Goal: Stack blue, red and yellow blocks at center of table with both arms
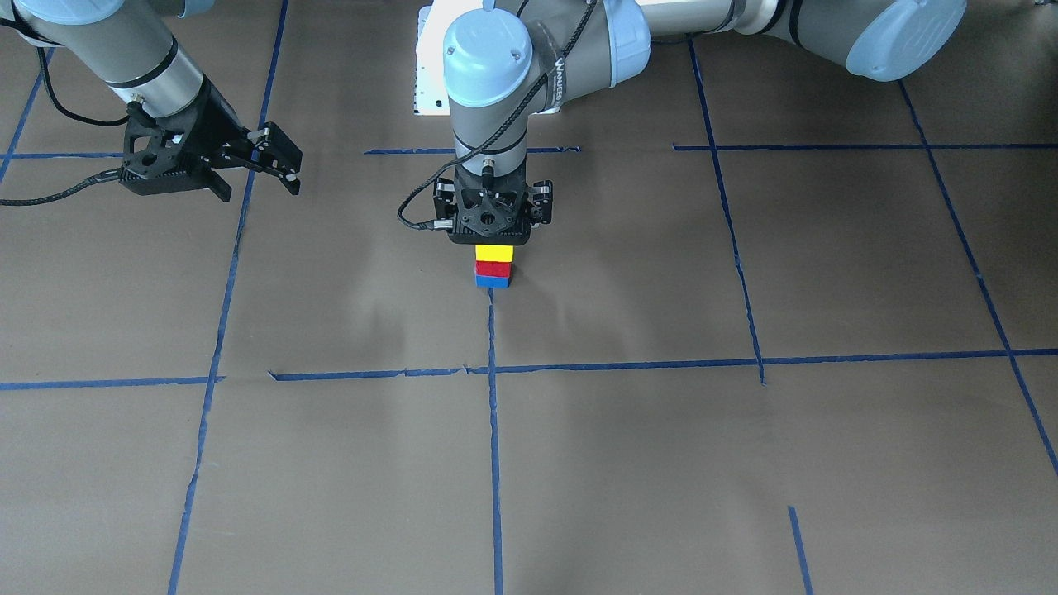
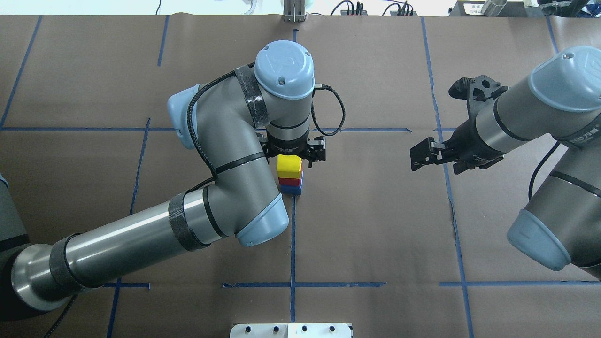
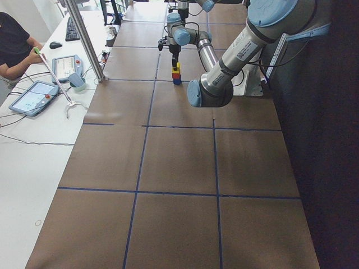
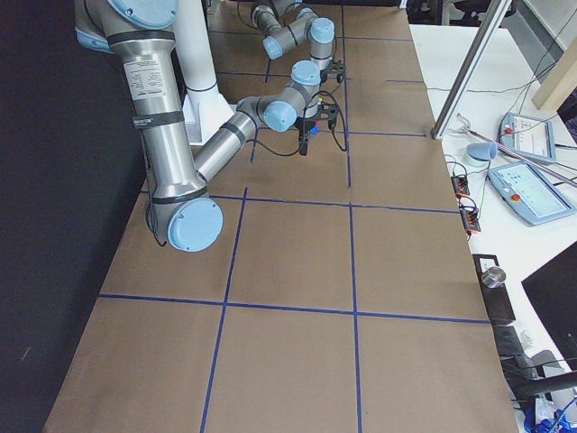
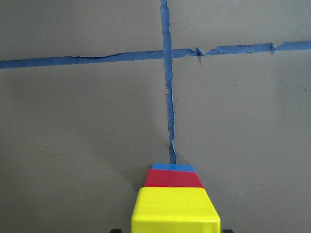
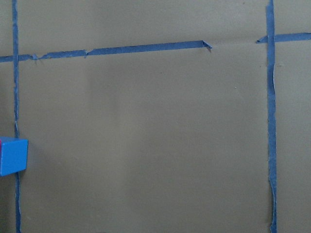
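Note:
A stack stands at the table's centre: the blue block (image 1: 493, 282) at the bottom, the red block (image 1: 493, 268) on it, the yellow block (image 1: 493, 252) on top. The overhead view shows the yellow block (image 2: 289, 165) uppermost. My left gripper (image 1: 493, 235) hangs straight over the stack, just above the yellow block, with its fingers spread wider than the block. The left wrist view looks down on the yellow block (image 5: 176, 209). My right gripper (image 1: 256, 175) is open and empty, off to the side above the table. The blue block (image 6: 12, 156) shows at its wrist view's left edge.
Blue tape lines (image 1: 493, 430) mark a grid on the brown table cover. A white base plate (image 2: 291, 330) lies at the robot's side of the table. In the exterior left view a pole (image 3: 87, 42) and tablets (image 3: 33, 96) stand on the operators' bench.

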Motion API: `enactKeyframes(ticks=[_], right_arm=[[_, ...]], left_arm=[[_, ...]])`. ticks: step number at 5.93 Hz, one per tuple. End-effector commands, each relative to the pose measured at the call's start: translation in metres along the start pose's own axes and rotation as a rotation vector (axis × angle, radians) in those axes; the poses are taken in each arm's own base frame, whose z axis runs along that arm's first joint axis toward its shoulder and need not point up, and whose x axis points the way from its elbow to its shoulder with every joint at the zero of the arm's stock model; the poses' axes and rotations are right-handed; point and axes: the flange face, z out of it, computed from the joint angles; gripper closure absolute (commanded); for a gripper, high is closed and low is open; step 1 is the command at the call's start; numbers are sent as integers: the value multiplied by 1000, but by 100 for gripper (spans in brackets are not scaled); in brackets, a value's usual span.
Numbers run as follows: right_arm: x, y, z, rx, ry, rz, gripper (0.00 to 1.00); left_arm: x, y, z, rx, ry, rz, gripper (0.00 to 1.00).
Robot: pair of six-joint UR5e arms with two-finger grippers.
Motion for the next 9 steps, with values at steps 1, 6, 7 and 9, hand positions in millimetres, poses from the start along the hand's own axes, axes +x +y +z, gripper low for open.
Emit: enactKeyframes(ticks=[1,6,7,9], right_arm=[[-1,1,-3,1,-4,-1,0],[96,-23,-55,5,-5,6,0],[147,-23,-67,-1,10,-43,0],[259,-6,-87,0,80,-184,0]], left_arm=[[0,2,-28,26,41,2,0],[-259,37,-68,48,10,199,0],[-356,41,-60,23,-66,281,0],[-509,33,-85,-15,-111,396,0]])
